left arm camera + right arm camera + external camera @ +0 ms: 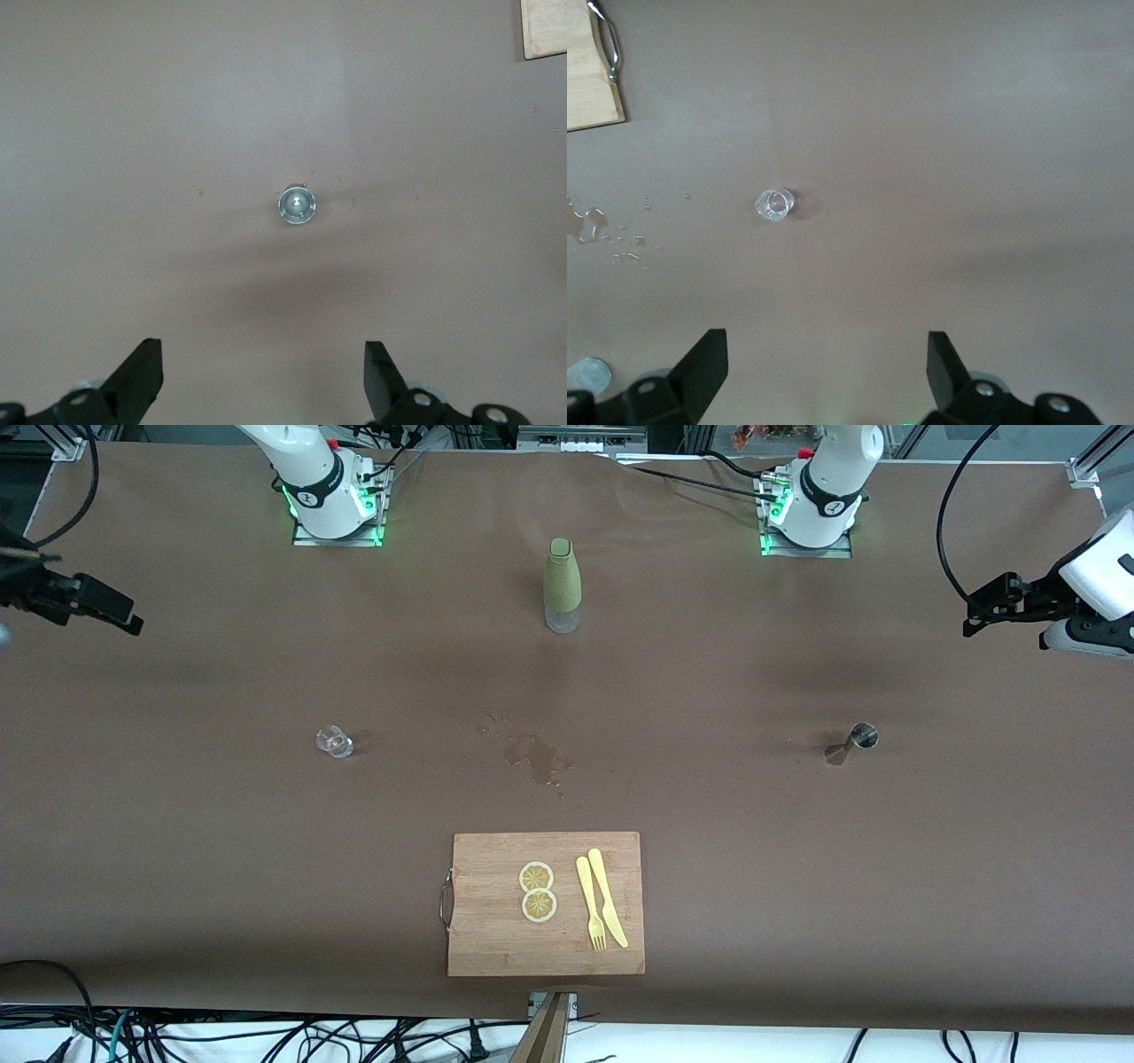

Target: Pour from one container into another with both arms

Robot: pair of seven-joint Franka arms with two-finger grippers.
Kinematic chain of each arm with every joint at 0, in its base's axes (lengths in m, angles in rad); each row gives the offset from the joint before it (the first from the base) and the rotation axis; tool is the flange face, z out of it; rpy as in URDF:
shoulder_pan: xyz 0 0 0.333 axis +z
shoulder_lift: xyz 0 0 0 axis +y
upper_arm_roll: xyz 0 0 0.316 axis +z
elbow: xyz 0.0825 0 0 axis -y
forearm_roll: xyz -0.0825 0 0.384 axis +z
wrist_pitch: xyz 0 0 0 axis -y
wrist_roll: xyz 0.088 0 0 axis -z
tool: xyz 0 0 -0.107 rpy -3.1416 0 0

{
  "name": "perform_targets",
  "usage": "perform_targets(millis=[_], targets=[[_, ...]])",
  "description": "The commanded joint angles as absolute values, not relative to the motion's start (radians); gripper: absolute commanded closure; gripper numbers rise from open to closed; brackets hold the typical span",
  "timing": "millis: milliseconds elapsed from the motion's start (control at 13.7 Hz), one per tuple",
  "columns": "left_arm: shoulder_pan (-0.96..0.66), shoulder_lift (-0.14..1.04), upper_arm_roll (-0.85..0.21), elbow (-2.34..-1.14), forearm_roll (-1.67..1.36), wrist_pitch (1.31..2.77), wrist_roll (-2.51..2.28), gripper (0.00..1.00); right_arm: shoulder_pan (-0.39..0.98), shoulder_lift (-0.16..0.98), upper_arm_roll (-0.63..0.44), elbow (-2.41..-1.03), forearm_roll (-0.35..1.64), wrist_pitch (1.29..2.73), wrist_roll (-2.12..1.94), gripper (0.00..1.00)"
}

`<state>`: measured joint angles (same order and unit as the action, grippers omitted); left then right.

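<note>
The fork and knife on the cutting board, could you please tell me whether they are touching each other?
Touching, it appears. In the front view the fork and knife lie side by side on the cutting board, and their upper ends meet with no board showing between them.

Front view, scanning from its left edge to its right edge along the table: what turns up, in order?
Right claw → small clear glass → cutting board → metal jigger → left claw.

A matt brown cloth covers the surface (221, 850). The wooden cutting board (496, 939) has a metal handle (446, 901); the jigger (850, 743) is shiny metal, the small glass (334, 741) clear.
</note>
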<state>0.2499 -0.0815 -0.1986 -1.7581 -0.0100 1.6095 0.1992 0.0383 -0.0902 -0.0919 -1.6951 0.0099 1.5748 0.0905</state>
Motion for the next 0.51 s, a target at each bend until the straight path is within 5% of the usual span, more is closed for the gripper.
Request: perform_targets(millis=[0,439], targets=[[0.238,-0.086,-0.186,-1.753,-0.028,1.608,0.192,0.0,0.025,-0.124,-0.058,-1.714,-0.008,1.566,0.172,0.0],[0.238,-0.086,-0.186,-1.753,-0.028,1.608,0.192,0.0,0.038,-0.098,-0.08,-1.704,-0.002,1.557,0.138,0.0]])
